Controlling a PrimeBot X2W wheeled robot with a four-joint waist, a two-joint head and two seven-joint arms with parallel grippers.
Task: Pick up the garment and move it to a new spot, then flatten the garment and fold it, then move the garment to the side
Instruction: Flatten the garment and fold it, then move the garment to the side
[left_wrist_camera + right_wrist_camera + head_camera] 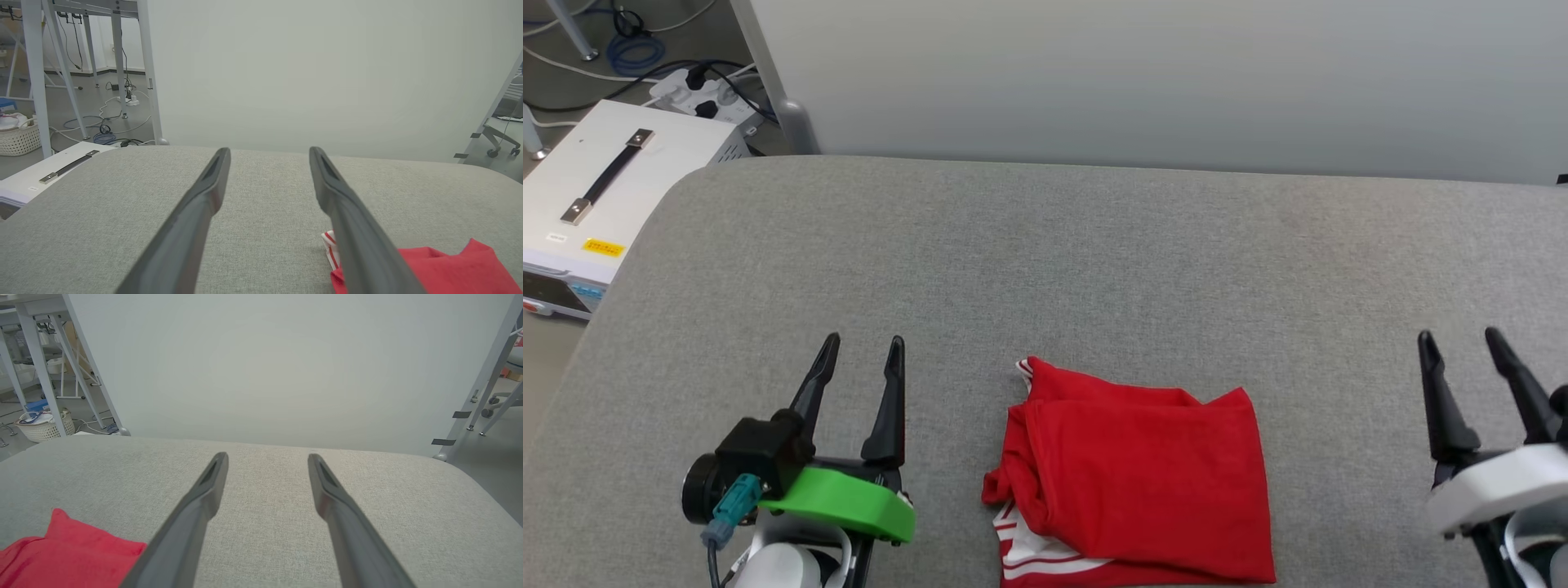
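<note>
The left gripper has its two dark fingers apart and holds nothing, near the left side of the garment. The right gripper is also spread and empty, well apart from the garment on its right side. The garment lies folded as a red bundle, some striped trim showing, on the grey padded surface.

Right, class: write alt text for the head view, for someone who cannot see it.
A red shirt with striped trim lies bunched on a grey padded table. The left gripper and the right gripper, both open, flank it without touching. A white box with a black handle sits past the table's left edge.
</note>
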